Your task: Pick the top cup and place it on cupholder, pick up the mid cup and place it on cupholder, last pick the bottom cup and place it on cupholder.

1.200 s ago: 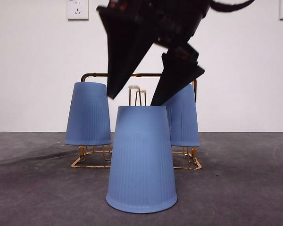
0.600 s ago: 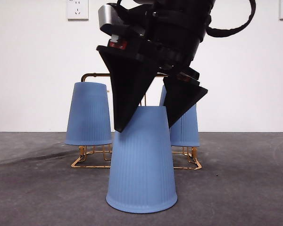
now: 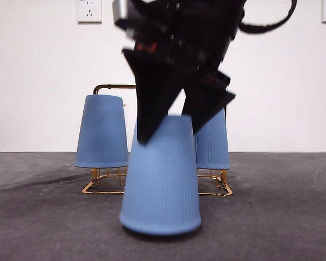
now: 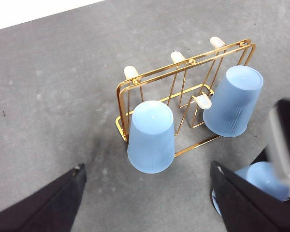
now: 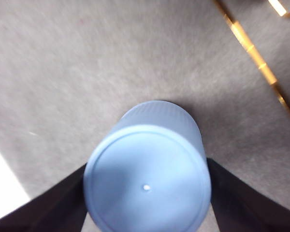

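My right gripper is shut on the upper part of a blue ribbed cup, which stands upside down in front of the cupholder and hangs just off the table, slightly tilted. In the right wrist view the cup fills the space between the two jaws. The gold wire cupholder behind it carries two more upside-down blue cups, one at the left and one at the right. My left gripper hovers open and empty above the cupholder with its two cups.
Several white-tipped prongs on the rack stand bare. The grey table stretches to both sides of the rack. A white wall with a socket lies behind. The right arm edges into the left wrist view.
The right gripper came down over the front cup and shut on it. The cup has since risen a little off the table and tilted.
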Robot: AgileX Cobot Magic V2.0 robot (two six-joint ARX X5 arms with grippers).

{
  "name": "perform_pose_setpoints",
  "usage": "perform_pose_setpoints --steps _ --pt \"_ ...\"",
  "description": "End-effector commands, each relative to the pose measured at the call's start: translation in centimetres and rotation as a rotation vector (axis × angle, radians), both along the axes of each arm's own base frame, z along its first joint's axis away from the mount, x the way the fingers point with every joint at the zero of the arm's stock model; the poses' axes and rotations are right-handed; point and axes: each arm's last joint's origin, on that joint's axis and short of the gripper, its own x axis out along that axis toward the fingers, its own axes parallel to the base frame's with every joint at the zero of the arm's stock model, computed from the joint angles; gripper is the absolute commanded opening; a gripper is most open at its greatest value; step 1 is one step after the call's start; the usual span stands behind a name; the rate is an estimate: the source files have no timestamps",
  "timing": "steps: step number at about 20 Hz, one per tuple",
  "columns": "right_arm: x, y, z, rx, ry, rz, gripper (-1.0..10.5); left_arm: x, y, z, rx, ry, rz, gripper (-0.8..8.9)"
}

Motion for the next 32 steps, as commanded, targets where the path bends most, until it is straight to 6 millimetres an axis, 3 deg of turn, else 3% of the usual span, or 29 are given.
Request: perform_pose_setpoints --steps 1,7,11,14,19,32 --pt "-0.5 -0.1 2.9 0.065 -0.076 -0.021 2.5 0.1 -0.1 0.5 -0.012 -0.02 -0.005 4.06" --pt "-0.2 -0.9 11.8 0.166 -0.288 -0.098 2.5 0.0 -0.1 0.5 -0.012 -0.019 -0.005 4.06" --pt "0.9 -1.9 14.1 0.21 -0.358 -0.162 2.5 0.0 -0.1 0.5 -0.012 -0.019 -0.005 4.06" --pt "2.4 -2.8 14.1 0.208 -0.369 -0.218 2.5 0.0 -0.1 0.5 -0.013 -0.02 -0.005 4.06" --pt "4.2 -2.4 13.2 0.236 -0.358 -0.219 2.5 0.0 -0.1 0.5 -0.013 -0.019 -0.005 4.06" --pt "7.9 1.0 7.1 0.113 -0.263 -0.177 2.5 0.0 -0.1 0.5 -0.012 -0.019 -0.006 4.06"
